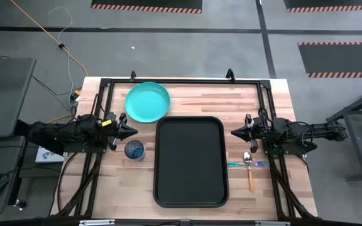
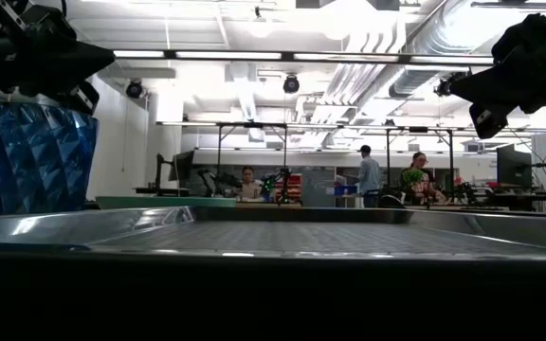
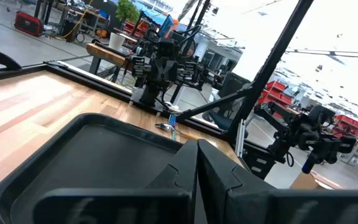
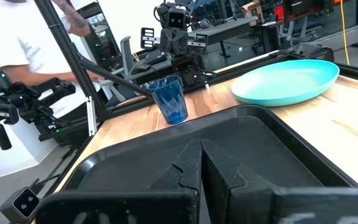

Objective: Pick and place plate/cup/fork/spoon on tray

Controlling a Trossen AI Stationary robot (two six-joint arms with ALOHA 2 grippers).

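Nothing on the tray (image 1: 189, 188) yet; it sits mid-table, bare. Plate (image 1: 147, 102) lies flat off the tray's far-left corner, just beside it. Cup (image 1: 134, 150) stands upright just left of the tray. Spoon (image 1: 249, 168) and fork (image 1: 244, 164) lie crossed on the wood right of the tray. Left gripper (image 1: 129, 131) hovers between plate and cup, fingers clenched together, holding nothing. Right gripper (image 1: 236, 132) hovers off the tray's right edge, near the spoon, fingers also pressed together, empty.

Handling guesses: plate looks light, stiff, slick, so pinch the rim. Cup probably thin plastic, tips easily; grip the wall near the top. Fork and spoon lie flat and thin; grab mid-handle, and mind the overlap.
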